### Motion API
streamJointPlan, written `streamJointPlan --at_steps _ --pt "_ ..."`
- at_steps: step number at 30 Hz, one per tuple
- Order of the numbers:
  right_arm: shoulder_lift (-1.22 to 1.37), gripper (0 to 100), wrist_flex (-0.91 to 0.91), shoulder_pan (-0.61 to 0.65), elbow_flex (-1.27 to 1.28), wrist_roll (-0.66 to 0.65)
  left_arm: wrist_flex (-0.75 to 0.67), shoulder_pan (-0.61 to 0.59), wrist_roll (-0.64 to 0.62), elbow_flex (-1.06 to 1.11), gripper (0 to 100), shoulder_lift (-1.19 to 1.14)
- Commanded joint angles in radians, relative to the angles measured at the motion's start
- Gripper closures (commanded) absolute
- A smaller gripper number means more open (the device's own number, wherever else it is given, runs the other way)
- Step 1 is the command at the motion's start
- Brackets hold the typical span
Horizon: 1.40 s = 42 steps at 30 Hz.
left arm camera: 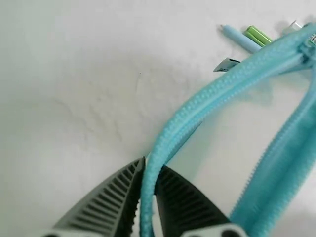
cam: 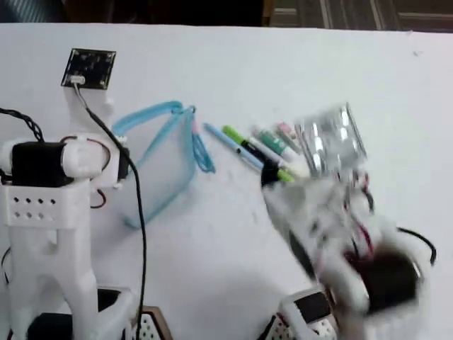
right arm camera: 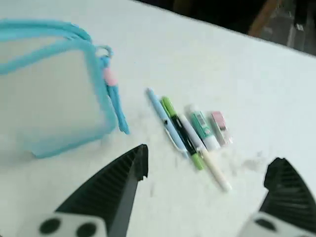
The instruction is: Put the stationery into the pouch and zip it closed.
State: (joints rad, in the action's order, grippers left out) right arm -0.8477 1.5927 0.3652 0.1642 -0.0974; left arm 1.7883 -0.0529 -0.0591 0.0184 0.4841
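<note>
The left gripper (left arm camera: 150, 167) is pinching the light-blue zipper edge (left arm camera: 207, 98) of the translucent plastic pouch (cam: 159, 170) lying on the white table (cam: 297, 64). The right gripper (right arm camera: 210, 165) is hovering wide open above the row of coloured pens and markers (right arm camera: 190, 131) beside the pouch.

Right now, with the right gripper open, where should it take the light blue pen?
Mid-barrel, from above, right gripper closing across the light blue pen. It lies flat at the row's edge nearest the pouch, the green marker close beside; only its pouch side is free.
</note>
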Motion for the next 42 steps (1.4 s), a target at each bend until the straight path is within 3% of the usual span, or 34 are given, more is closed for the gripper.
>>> streamJointPlan --at_steps 1,5,12,17,23,27,31,34,36,42 --pt "0.229 63.3 0.002 -0.030 -0.052 -0.015 -0.002 -0.004 0.026 -0.011 98 -0.008" --pt "0.493 66.4 -0.044 -0.012 -0.097 -0.140 -0.002 -0.004 0.069 -0.011 98 -0.008" --pt "0.834 86.0 -0.136 -0.015 -0.103 -0.508 -0.003 -0.005 0.124 -0.011 98 -0.008" --pt "0.980 81.6 -0.303 -0.047 -0.103 -0.680 -0.003 -0.005 0.124 -0.011 98 -0.008" --pt "1.214 68.2 -0.506 -0.053 -0.109 -0.692 -0.003 -0.005 0.124 -0.012 98 -0.008" --pt "1.357 75.5 -0.547 -0.053 -0.187 -0.686 -0.003 -0.005 0.121 -0.012 98 -0.008" --pt "1.408 98.8 -0.542 -0.056 -0.250 -0.684 -0.003 -0.005 0.118 -0.012 98 -0.008" --pt "1.394 94.7 -0.526 -0.058 -0.253 -0.684 -0.003 -0.005 0.118 -0.012 98 -0.008" --pt "1.368 98.9 -0.484 -0.051 -0.253 -0.684 -0.003 -0.005 0.120 -0.017 98 -0.008" --pt "1.201 98.1 -0.340 -0.068 -0.250 -0.684 -0.018 -0.005 0.123 -0.014 98 -0.010"
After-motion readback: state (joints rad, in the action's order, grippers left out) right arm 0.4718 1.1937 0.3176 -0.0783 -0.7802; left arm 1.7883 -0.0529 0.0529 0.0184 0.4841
